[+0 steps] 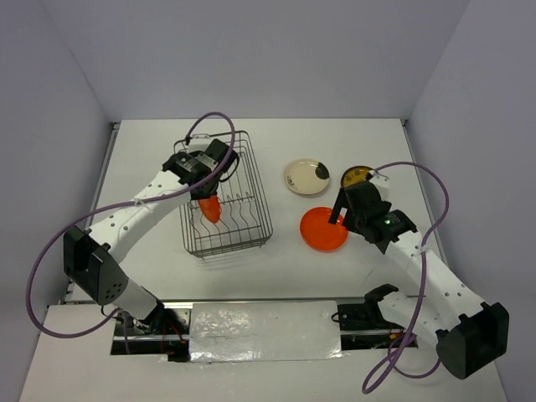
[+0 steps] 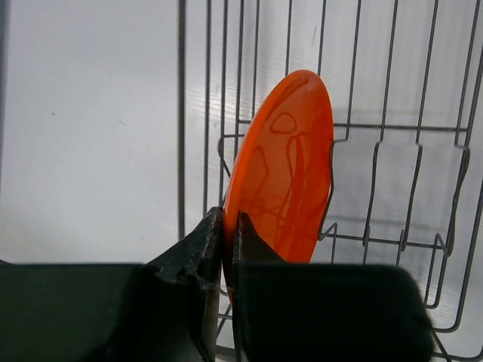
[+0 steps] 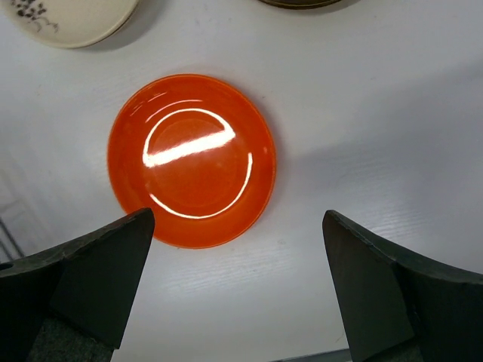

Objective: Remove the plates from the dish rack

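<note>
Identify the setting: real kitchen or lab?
Most likely a lab robot cell, not a kitchen: a bare white table boxed in by blank walls, with only a wire dish rack and a few plates as props.

Shows a left arm (image 1: 138,209) and a right arm (image 1: 435,280), both in white shells with rows of small dark holes. Has black blocks at the joints and at the far ends. Carries a thin purple cable (image 1: 33,289) in a wide loop on each side. Bears a small green light (image 1: 388,223) near the right wrist. Ends in the left gripper (image 2: 229,226) and the right gripper (image 3: 238,217), matte and dark, with wedge-shaped fingers (image 3: 98,264).
</note>
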You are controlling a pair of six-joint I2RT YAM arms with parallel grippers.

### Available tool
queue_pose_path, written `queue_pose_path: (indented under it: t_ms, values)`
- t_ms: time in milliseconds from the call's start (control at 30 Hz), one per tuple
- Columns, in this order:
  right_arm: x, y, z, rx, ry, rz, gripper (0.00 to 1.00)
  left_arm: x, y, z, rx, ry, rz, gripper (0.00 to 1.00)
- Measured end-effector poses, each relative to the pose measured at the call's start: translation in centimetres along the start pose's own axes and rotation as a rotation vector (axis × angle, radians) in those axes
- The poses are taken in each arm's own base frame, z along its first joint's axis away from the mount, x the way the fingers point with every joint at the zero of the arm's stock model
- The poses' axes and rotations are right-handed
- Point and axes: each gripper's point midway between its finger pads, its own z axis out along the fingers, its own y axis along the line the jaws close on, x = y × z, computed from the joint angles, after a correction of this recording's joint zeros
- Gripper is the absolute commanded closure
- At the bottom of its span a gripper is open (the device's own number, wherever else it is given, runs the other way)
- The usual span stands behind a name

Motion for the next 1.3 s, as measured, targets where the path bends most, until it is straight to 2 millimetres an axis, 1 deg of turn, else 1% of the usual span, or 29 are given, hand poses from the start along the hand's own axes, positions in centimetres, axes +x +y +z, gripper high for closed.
queue_pose_path:
  t_ms: [100, 167, 233, 300, 400, 467, 500, 533, 600, 633, 700, 800, 833, 867, 900, 933, 967, 1000, 1033, 1067, 1100, 1133, 1200, 1233, 1267, 1300]
  values:
    - [0.3, 1.5, -0.5, -0.093, 0.023, -0.015, 0.0, -2.1, 0.9, -1.7, -0.016, -0.039, -0.009, 1.0]
    - [0.1, 3.3, -1.3, -0.199, 0.028, -0.016, 0.0, -3.7, 1.5, -2.9, -0.027, -0.075, -0.028, 1.0]
    - [-0.3, 5.5, -2.5, -0.334, 0.024, -0.009, 0.0, -4.8, 2.3, -3.9, -0.047, -0.105, -0.038, 1.0]
    - [-1.0, 8.3, -4.4, -0.507, 0.008, 0.0, 0.0, -5.6, 3.2, -4.7, -0.07, -0.125, -0.037, 1.0]
    - [-2.2, 12.8, -7.8, -0.801, -0.015, 0.018, 0.0, -5.6, 3.6, -5.4, -0.046, -0.135, -0.026, 1.0]
    - [-2.7, 15.2, -9.8, -0.965, -0.014, 0.033, 0.0, -5.2, 2.9, -6.1, 0.059, -0.137, -0.027, 1.0]
    - [-2.8, 16.3, -10.6, -1.03, -0.005, 0.037, 0.0, -4.7, 2.1, -6.5, 0.151, -0.143, -0.036, 0.96]
    - [-2.8, 17.3, -11.1, -1.08, 0.004, 0.036, 0.0, -4.0, 1.4, -7.2, 0.243, -0.148, -0.034, 0.94]
    - [-2.3, 18.8, -11.4, -1.119, 0.035, 0.031, 0.01, -2.9, -0.2, -9.1, 0.455, -0.168, -0.061, 0.93]
    - [-2.0, 19.5, -11.3, -1.123, 0.055, 0.026, 0.02, -2.6, -0.9, -10.2, 0.546, -0.182, -0.072, 0.93]
    - [-1.4, 20.6, -10.7, -1.115, 0.092, 0.019, 0.05, -2.4, -2.6, -12.5, 0.739, -0.22, -0.098, 0.93]
    - [-0.6, 21.3, -10.0, -1.107, 0.125, 0.02, 0.23, -2.4, -5.1, -15.0, 0.952, -0.25, -0.101, 0.91]
    - [-0.6, 21.4, -9.9, -1.108, 0.127, 0.024, 0.41, -2.4, -5.9, -15.5, 1.002, -0.25, -0.095, 0.88]
    - [-0.8, 21.6, -10.0, -1.119, 0.121, 0.025, 0.48, -2.3, -6.5, -15.5, 1.029, -0.247, -0.086, 0.81]
    - [-1.0, 21.7, -10.3, -1.134, 0.112, 0.028, 0.64, -2.2, -7.1, -15.2, 1.047, -0.24, -0.082, 0.79]
    - [-1.2, 21.8, -10.5, -1.142, 0.102, 0.029, 0.82, -2.0, -7.7, -14.8, 1.061, -0.227, -0.082, 0.72]
    - [-1.6, 21.9, -10.9, -1.162, 0.084, 0.031, 0.94, -1.8, -8.2, -14.6, 1.077, -0.208, -0.081, 0.64]
    - [-1.6, 21.9, -11.2, -1.176, 0.082, 0.034, 1.0, -1.5, -8.4, -13.9, 1.061, -0.197, -0.077, 0.56]
    - [-1.9, 21.8, -11.8, -1.198, 0.071, 0.037, 1.0, -1.4, -8.4, -13.3, 1.048, -0.18, -0.084, 0.42]
    - [-2.2, 21.7, -12.0, -1.194, 0.05, 0.043, 1.0, -1.3, -8.8, -12.9, 1.049, -0.163, -0.086, 0.14]
    - [-2.3, 21.6, -12.2, -1.191, 0.04, 0.042, 1.0, -1.1, -9.1, -12.6, 1.046, -0.15, -0.084, 0.05]
    - [-2.5, 21.4, -12.0, -1.17, 0.032, 0.052, 1.0, -0.9, -9.4, -12.5, 1.042, -0.133, -0.084, 0.0]
    - [-3.1, 20.1, -10.6, -1.088, 0.013, 0.09, 1.0, -0.6, -9.2, -11.6, 0.973, -0.092, -0.091, 0.0]
    - [-3.5, 19.1, -9.5, -1.034, 0.005, 0.115, 1.0, -0.9, -8.7, -11.1, 0.922, -0.09, -0.095, 0.0]
    - [-3.8, 17.6, -8.2, -0.968, -0.008, 0.149, 1.0, -1.3, -8.1, -10.6, 0.871, -0.098, -0.102, 0.0]
    - [-4.1, 15.7, -6.5, -0.891, -0.019, 0.186, 1.0, -1.7, -7.3, -10.2, 0.815, -0.112, -0.111, 0.0]
